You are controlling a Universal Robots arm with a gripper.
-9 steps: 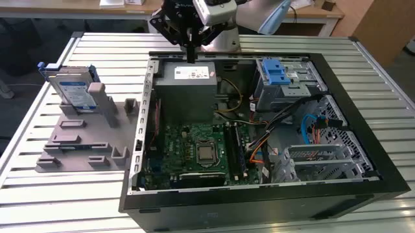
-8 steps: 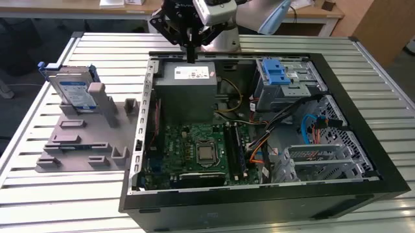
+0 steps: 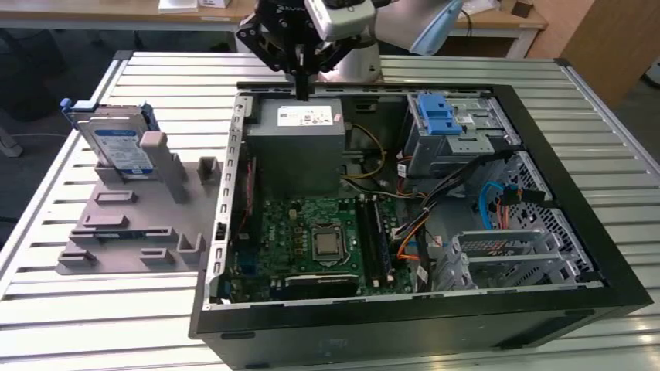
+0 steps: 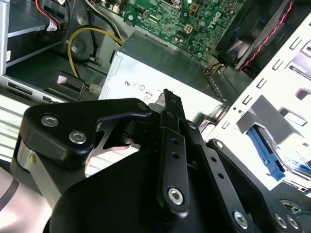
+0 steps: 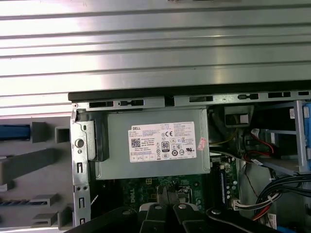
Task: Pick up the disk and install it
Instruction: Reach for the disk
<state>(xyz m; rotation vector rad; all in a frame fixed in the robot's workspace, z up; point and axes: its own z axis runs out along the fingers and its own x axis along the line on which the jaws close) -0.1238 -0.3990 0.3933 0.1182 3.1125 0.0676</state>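
Exterior view: the open case point(image 3: 577, 193) holds a board point(image 3: 314, 236), a grey box point(image 3: 299, 127) and a cage point(image 3: 454, 127). The disk point(image 3: 116, 145), silver with blue rails, stands upright in a grey fixture point(image 3: 124, 232) to the exterior view's left of the case. The table point(image 3: 83, 325) is slatted metal, with desks point(image 3: 93, 14) behind it.

Second wrist view: the gripper point(image 4: 167, 94) is clenched and empty over the box point(image 4: 194, 82).

First wrist view: the box point(image 5: 150, 141) lies below the gripper point(image 5: 167, 190).

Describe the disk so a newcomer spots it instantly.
To the exterior view's left of the open computer case, a grey holder sits on the slatted table. The disk stands on edge at the holder's far end. Unlike the grey blocks around it, it is a silver slab with blue side rails and a white-and-blue label.
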